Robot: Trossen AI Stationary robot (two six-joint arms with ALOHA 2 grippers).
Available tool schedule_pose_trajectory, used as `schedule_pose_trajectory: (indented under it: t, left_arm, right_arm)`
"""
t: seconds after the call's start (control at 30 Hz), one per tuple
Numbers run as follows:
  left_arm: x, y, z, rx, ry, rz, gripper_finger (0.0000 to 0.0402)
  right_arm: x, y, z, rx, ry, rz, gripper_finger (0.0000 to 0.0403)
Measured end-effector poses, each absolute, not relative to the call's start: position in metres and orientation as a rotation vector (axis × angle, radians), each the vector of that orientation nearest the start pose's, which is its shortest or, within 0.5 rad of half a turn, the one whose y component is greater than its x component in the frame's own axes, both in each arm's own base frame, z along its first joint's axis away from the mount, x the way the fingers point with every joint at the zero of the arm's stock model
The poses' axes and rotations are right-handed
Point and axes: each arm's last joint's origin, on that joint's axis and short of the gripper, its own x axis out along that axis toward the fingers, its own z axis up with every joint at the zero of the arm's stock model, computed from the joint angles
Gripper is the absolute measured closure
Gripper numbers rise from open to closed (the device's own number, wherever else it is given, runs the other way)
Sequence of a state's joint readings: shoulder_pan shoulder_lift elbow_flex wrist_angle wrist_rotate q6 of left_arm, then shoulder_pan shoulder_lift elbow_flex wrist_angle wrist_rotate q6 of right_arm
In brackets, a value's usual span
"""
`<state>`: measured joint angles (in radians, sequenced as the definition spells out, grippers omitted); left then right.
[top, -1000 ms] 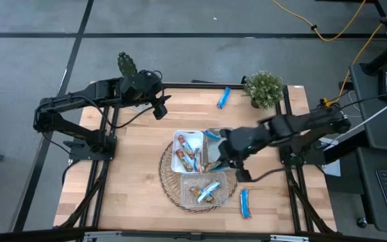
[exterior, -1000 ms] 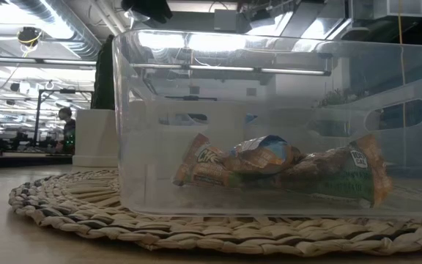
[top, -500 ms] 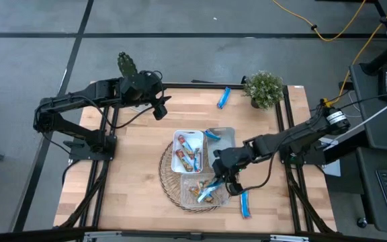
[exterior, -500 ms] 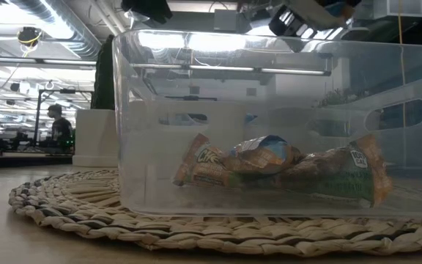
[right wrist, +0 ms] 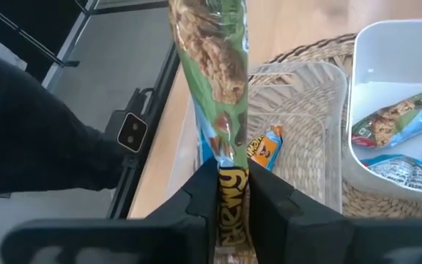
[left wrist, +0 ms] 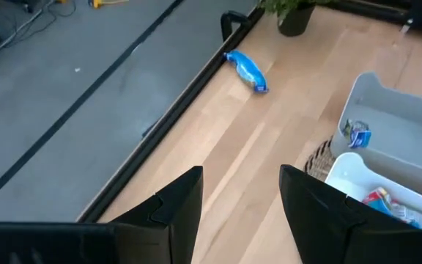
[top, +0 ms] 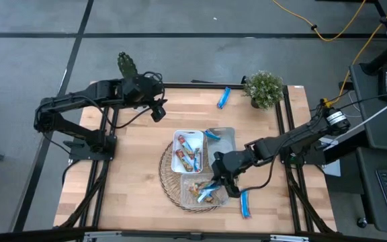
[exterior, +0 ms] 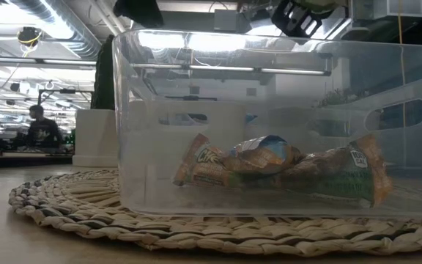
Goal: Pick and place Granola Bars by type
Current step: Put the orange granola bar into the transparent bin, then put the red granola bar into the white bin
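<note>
One green-wrapped granola bar was pinched across its printed body in the right pincer above the clear tray, looking light, stiff and crinkly-slick, best gripped at its flat crimped end.

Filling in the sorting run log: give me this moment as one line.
right pincer: shut on green granola bar, above clear bin | left pincer: open, empty, waiting at table's far left | blue bar: loose on table
</note>
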<state>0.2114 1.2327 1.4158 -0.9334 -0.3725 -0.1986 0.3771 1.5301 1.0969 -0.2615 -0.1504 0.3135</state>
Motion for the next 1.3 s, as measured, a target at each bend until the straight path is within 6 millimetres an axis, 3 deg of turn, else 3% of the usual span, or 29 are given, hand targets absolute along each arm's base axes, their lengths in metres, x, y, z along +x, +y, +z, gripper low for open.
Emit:
schedule_pose_trajectory:
  t: [0.23, 0.5, 0.63, 0.83, 1.1, 1.3]
  left_arm:
    - [0.231, 0.060, 0.385, -0.120, 0.741, 0.630, 0.0229]
    - [0.245, 0.062, 0.373, -0.138, 0.797, 0.580, 0.0229]
    - [0.251, 0.062, 0.368, -0.157, 0.820, 0.534, 0.0229]
    - [0.251, 0.058, 0.369, -0.171, 0.822, 0.457, 0.0229]
    - [0.246, 0.048, 0.376, -0.116, 0.807, 0.357, 0.0229]
    - [0.245, 0.046, 0.377, -0.055, 0.815, 0.274, 0.0229]
  right_arm:
    - [0.307, 0.126, 0.256, 0.266, 0.779, 0.371, 0.0322]
    - [0.308, 0.126, 0.259, 0.351, 0.789, 0.309, 0.0190]
    - [0.307, 0.133, 0.271, 0.382, 0.789, 0.247, 0.0156]
    - [0.284, 0.158, 0.283, 0.490, 0.946, 0.069, 0.0176]
    - [0.249, 0.196, 0.306, 0.862, 1.103, -0.141, 0.0226]
    - [0.232, 0.207, 0.302, 1.076, 1.084, -0.412, 0.0251]
